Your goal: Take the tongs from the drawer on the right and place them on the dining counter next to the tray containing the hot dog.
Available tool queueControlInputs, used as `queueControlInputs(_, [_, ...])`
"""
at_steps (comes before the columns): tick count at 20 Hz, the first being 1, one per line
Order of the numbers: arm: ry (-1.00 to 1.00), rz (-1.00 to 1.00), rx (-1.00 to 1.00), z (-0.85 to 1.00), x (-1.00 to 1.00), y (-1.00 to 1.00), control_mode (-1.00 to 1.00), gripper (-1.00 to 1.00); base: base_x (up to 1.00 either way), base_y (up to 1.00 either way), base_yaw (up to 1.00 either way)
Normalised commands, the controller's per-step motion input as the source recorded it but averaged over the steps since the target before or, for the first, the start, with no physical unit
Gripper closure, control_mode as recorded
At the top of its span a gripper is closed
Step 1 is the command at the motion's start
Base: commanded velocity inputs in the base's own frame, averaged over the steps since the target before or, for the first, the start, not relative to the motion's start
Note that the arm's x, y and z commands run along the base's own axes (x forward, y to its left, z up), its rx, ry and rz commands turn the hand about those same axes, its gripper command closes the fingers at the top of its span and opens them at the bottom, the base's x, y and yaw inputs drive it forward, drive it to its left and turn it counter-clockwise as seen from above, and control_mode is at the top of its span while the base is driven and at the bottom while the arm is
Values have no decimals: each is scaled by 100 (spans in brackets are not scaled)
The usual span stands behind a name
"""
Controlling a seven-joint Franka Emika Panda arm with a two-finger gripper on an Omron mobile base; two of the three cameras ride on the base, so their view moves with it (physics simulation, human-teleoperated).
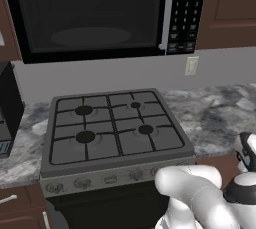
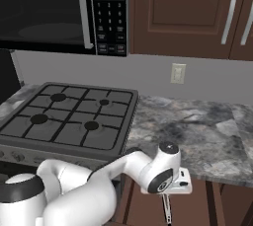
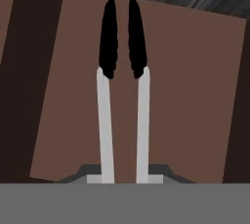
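- While the tool (image 2: 167,205) hangs at lower centre of the right base view, it pinches the tongs (image 3: 122,91).
- Tongs: centre of hand view, black tips uppermost, over the brown drawer (image 3: 195,96) interior.
- Grey marbled worktop (image 2: 207,131) lies above.

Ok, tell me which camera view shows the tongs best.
The hand view: the tongs run up its middle, with both pale arms and both black tips clear against a brown surface. The right base view gives just a thin sliver hanging below the hand at the bottom edge. The left base view looks over the stove.
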Motion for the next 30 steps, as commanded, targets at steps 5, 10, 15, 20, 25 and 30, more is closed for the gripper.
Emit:
queueControlInputs(5, [-2, 0, 0, 53, -7, 0, -100, 100, 0, 0, 0])
queueControlInputs(10, [-9, 0, 0, 57, -4, 3, -100, 100, 0, 0, 0])
queueControlInputs(15, [-10, 0, 0, 55, -3, 24, -100, 100, 0, 0, 0])
queueControlInputs(20, [-6, 0, 0, 67, -1, 48, -100, 100, 0, 0, 0])
queueControlInputs(25, [-3, 0, 0, 77, -4, 53, -100, 100, 0, 0, 0])
queueControlInputs(30, [-4, 0, 0, 52, -6, 65, -100, 100, 0, 0, 0])
